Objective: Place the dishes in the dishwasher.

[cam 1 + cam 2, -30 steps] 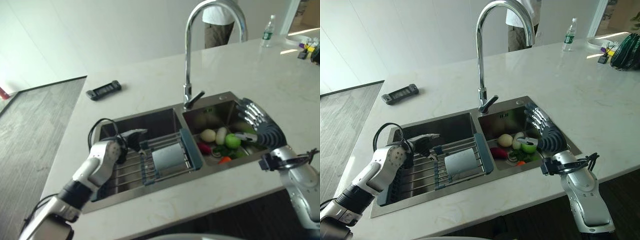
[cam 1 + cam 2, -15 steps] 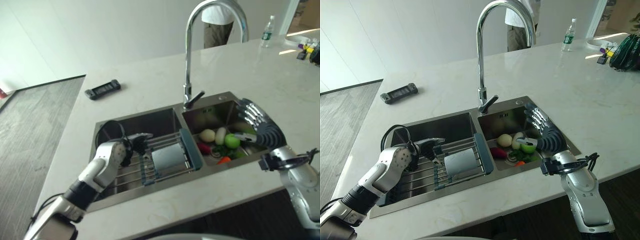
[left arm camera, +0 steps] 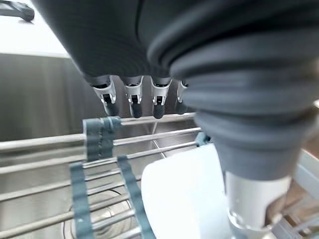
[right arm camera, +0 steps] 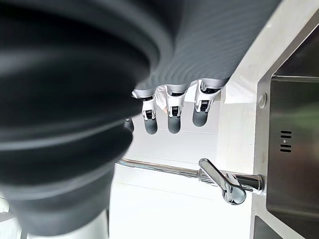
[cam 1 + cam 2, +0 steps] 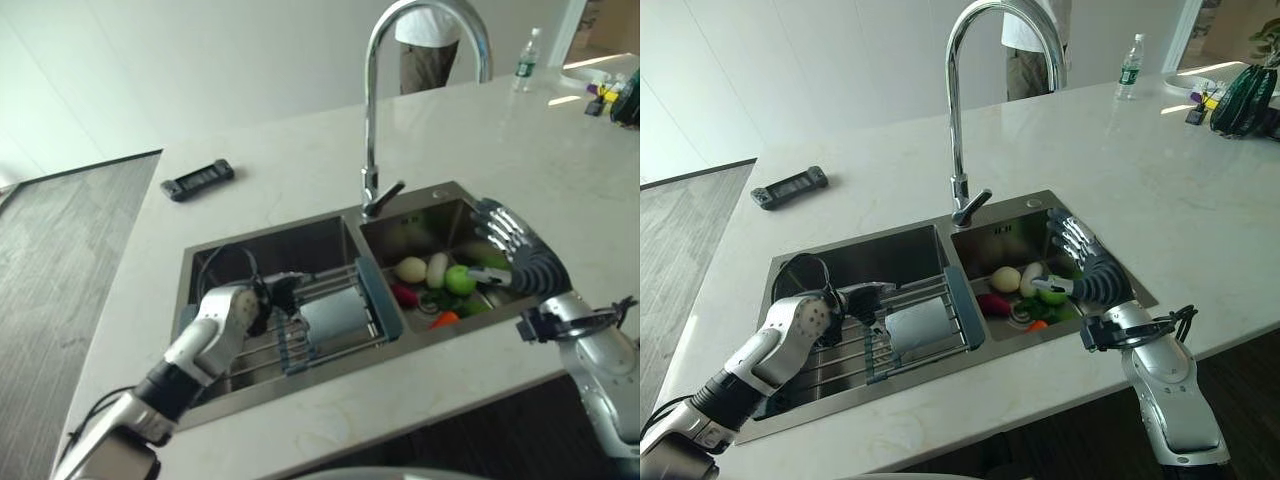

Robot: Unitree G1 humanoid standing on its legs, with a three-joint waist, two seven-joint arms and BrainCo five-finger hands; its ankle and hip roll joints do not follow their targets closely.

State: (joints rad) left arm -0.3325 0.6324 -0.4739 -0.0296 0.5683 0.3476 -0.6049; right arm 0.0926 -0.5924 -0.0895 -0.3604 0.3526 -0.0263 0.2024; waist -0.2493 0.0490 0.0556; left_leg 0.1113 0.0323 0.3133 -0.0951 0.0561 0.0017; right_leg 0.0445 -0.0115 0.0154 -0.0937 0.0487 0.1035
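Observation:
A pale cup (image 5: 335, 313) lies on its side on a wire rack with blue-grey ends (image 5: 386, 301) set across the left sink basin. My left hand (image 5: 262, 297) is down in that basin at the rack's middle, open, with its fingertips (image 3: 132, 102) over the bars (image 3: 50, 144) a little short of the cup (image 3: 184, 194), and the thumb beside the cup. My right hand (image 5: 520, 255) hovers open above the right rim of the right basin, fingers straight and holding nothing.
The right basin holds a green apple (image 5: 460, 279), a pale onion (image 5: 411, 269) and other vegetables. A tall chrome faucet (image 5: 372, 110) rises behind the divider. A black remote (image 5: 197, 180) and a water bottle (image 5: 521, 62) rest on the white counter. A person (image 5: 425, 55) stands behind it.
My left hand has dropped lower and slid a little right along the rack toward the cup. The camera has shifted slightly. The right hand and the cup have kept still.

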